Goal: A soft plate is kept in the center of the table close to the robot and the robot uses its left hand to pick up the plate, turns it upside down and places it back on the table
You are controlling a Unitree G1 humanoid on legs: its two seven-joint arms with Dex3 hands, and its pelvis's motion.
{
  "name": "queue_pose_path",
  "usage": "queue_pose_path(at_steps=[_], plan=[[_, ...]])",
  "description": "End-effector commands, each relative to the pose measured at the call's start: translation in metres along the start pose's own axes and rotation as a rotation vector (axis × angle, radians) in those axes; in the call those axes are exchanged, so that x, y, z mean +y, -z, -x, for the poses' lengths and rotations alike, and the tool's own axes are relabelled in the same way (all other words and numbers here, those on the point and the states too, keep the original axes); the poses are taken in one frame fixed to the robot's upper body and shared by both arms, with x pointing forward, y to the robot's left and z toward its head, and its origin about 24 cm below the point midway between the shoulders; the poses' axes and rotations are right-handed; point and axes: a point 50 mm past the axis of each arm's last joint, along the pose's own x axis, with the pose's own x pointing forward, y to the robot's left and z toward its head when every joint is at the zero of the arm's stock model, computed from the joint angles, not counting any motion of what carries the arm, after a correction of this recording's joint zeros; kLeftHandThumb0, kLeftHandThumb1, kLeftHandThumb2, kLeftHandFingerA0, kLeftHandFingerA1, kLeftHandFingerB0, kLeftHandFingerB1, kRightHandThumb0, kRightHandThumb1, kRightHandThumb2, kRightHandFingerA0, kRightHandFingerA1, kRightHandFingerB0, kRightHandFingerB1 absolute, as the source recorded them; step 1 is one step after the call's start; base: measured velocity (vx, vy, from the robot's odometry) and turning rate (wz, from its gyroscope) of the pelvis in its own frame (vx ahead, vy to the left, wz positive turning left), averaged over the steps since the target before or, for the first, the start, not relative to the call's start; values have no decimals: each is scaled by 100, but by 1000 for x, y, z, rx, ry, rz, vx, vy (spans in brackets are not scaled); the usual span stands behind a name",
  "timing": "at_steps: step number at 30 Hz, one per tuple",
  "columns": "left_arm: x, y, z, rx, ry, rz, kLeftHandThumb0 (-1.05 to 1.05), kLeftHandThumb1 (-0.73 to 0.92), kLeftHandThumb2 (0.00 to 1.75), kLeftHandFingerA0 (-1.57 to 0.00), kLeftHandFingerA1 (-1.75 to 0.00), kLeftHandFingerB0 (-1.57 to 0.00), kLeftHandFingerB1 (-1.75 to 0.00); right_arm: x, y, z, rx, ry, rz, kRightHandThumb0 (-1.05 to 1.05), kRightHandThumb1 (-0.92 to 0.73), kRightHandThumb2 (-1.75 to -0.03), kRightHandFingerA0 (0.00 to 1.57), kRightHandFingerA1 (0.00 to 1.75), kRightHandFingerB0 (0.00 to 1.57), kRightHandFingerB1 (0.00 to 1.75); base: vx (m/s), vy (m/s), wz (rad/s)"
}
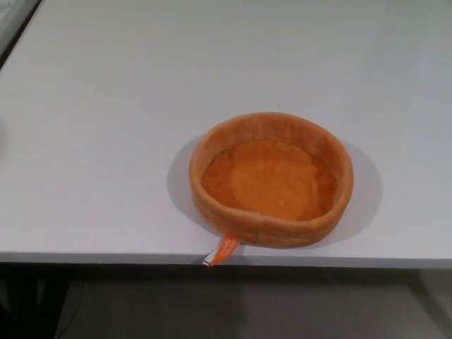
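A soft orange plate (271, 179) with a raised plush rim sits right side up on the white table (106, 141), close to the near edge and a little right of the middle. Its open side faces up and its flat orange inside shows. A small orange tag (222, 250) sticks out from the near rim and hangs over the table's edge. Neither of my hands shows in the head view.
The table's near edge (106, 258) runs across the bottom of the picture, with dark floor below it. A dark strip marks the table's far left corner (18, 32).
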Motion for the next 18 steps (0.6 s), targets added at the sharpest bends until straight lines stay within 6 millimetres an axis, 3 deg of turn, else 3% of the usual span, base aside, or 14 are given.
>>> queue_pose_path(at_steps=[1,2,3,11,14,15,18], plan=[[12,-35,38,-522,-59,-55,-86,76,77,-37,-39,-27,-34,-36,-33,41,-454,-48,99,-60,-83,-66,43,34,27,31,0,0,0],[12,-35,38,-524,-59,-62,-79,88,67,-39,-35,-30,-31,-35,-33,42,-455,-49,93,-61,-83,-66,43,34,28,31,0,0,0],[12,-35,39,-528,-60,-66,-86,77,78,-36,-39,-27,-34,-35,-34,44,-460,-50,97,-59,-84,-66,42,35,28,30,0,0,0],[13,-36,39,-544,-55,-74,-89,76,80,-35,-40,-25,-35,-35,-32,42,-464,-56,85,-63,-84,-66,44,34,27,31,0,0,0],[13,-36,40,-554,-50,-59,-88,76,80,-34,-41,-25,-35,-35,-32,42,-471,-60,80,-62,-83,-66,43,34,27,30,0,0,0],[12,-36,40,-553,-45,-46,-81,87,67,-37,-36,-29,-30,-35,-35,45,-488,-64,88,-63,-83,-66,42,36,27,31,0,0,0],[13,-35,40,-559,-44,-48,-80,88,68,-35,-35,-27,-30,-36,-32,43,-471,-58,98,-64,-83,-66,43,34,27,31,0,0,0]])
